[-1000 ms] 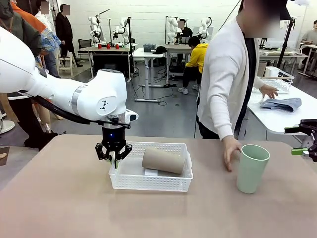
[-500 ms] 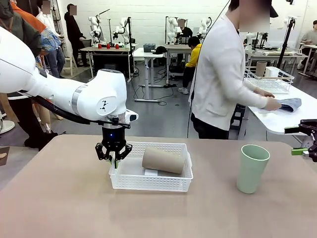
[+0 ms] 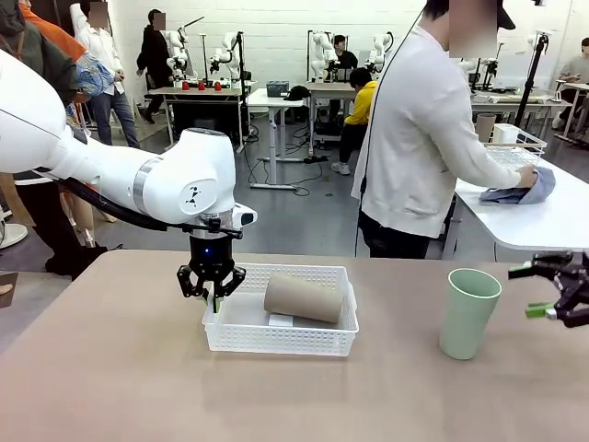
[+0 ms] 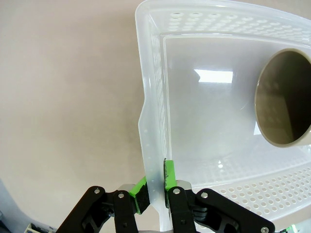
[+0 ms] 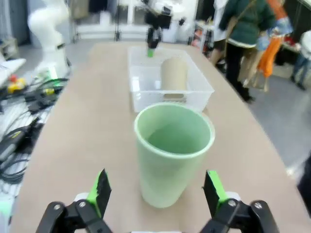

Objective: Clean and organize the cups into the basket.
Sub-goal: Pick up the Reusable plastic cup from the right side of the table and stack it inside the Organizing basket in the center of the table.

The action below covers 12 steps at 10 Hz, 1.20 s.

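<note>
L gripper (image 4: pixel 155 180) pinched shut on basket (image 4: pixel 148 97) end wall, R gripper (image 5: pixel 158 187) fully open, facing mint cup (image 5: pixel 167 165), seemingly not touching

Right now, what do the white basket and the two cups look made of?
White rectangular lattice-sided basket: likely thin plastic, glossy; translucent wall, glare on its floor. Tan-brown tapered cup lying in it: matte, no glare; plastic or fibre composite, cannot tell. Pale mint-green tapered cup, upright: same matte look, probably same material.

Front camera: fixed, robot's side, facing across counter (image 3: pixel 110 387). Left wrist: close above basket (image 4: pixel 148 97) wall. Right wrist: low, near mint cup (image 5: pixel 170 160). All share basket.
</note>
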Each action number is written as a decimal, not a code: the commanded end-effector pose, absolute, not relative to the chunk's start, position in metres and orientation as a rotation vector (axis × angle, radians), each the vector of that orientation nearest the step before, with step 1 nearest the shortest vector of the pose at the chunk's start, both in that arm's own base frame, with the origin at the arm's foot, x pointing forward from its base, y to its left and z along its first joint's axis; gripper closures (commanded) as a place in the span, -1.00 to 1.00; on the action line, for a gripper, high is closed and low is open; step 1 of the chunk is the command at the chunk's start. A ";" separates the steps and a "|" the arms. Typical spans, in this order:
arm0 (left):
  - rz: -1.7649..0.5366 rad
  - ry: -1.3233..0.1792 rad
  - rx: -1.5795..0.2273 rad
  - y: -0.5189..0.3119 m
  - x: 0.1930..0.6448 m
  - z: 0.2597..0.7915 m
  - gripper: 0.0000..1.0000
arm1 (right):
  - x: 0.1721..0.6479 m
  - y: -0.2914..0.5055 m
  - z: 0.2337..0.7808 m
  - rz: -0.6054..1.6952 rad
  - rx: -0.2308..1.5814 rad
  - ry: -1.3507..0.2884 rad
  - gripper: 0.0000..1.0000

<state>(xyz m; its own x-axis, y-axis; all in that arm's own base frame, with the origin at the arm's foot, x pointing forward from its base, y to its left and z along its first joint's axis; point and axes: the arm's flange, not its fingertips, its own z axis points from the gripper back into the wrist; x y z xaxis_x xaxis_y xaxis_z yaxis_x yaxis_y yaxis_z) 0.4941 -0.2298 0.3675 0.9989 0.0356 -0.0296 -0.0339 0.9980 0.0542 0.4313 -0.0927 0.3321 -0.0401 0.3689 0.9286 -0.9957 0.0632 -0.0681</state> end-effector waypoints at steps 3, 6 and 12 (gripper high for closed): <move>0.025 0.023 0.054 -0.229 0.495 0.367 1.00 | 0.444 -0.104 0.304 1.382 0.899 -0.927 -1.00; 0.025 0.023 0.054 -0.229 0.495 0.367 1.00 | 0.460 -0.093 0.282 1.347 0.875 -0.946 -1.00; 0.025 0.023 0.054 -0.229 0.495 0.367 1.00 | 0.493 -0.068 0.260 1.332 0.911 -0.965 -1.00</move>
<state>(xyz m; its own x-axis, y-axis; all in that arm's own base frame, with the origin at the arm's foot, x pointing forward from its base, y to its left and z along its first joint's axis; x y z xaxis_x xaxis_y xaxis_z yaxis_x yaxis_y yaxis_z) 0.4941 -0.2299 0.3675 0.9989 0.0356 -0.0296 -0.0339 0.9980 0.0543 0.4859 -0.0720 0.2640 0.0258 0.3627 0.9315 -0.9994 0.0295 0.0162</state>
